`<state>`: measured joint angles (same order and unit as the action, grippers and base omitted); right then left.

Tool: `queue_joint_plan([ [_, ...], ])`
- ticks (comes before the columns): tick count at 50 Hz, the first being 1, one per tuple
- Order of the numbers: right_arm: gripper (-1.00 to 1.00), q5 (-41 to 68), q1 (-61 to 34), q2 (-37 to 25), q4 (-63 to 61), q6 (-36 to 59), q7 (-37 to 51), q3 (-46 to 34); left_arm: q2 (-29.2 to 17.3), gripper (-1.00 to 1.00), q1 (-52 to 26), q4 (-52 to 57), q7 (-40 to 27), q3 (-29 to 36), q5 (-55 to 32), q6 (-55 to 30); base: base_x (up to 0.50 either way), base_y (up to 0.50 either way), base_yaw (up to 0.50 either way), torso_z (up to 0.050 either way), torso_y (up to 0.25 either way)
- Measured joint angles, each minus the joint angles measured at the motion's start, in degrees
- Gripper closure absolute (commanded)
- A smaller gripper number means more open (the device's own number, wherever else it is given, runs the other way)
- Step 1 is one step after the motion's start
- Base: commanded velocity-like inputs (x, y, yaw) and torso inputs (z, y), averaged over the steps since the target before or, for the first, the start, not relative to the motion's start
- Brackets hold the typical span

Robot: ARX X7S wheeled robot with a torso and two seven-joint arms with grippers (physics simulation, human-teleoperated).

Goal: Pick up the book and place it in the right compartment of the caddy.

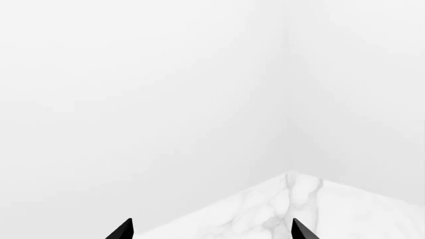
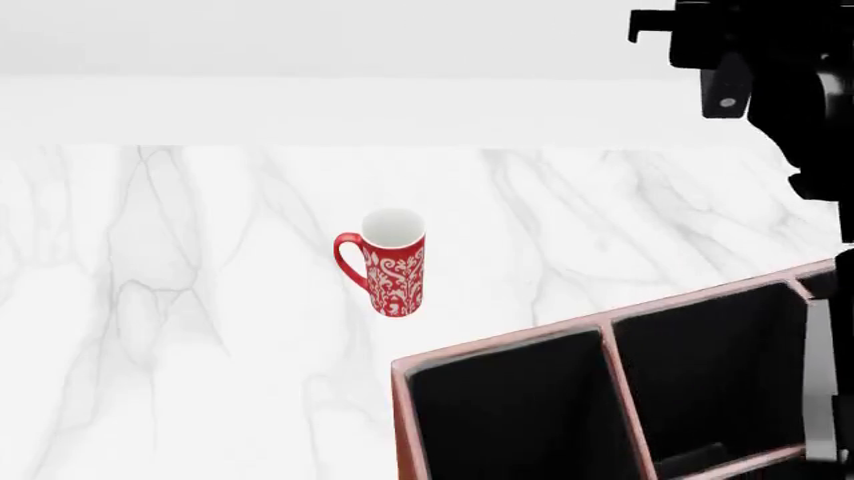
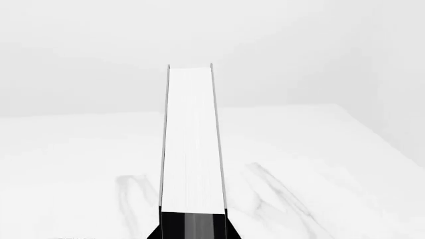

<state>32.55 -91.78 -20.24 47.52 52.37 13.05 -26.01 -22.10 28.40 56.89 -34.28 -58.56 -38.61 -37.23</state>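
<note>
The marble table (image 2: pixel 174 300) fills most of what I see, white walls behind it. At its near right corner sits the caddy (image 2: pixel 501 352), reddish rim and black compartments split by thin dividers. The right arm (image 2: pixel 787 70) hangs high above the caddy's far right side, and its wrist view shows the right gripper (image 3: pixel 192 224) clamped on the book (image 3: pixel 191 144), white page edge outward. The left gripper (image 1: pixel 211 230) shows two fingertips well apart, holding nothing. A red patterned mug (image 2: pixel 387 262) stands upright, beyond the caddy

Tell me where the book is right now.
The book is held edge-on in the right gripper, up above the marble table; the head view and the right wrist view both show it.
</note>
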Motion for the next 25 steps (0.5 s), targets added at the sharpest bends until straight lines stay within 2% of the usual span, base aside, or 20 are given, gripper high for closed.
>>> queue_joint_plan([
  [25,1.00,9.56,8.04,-11.59,-26.99,21.98,15.39,14.40,-0.36,-1.00,0.08,-0.32,-0.39,0.62,-0.19,0.88,0.00,0.00,0.00,0.000,0.002],
])
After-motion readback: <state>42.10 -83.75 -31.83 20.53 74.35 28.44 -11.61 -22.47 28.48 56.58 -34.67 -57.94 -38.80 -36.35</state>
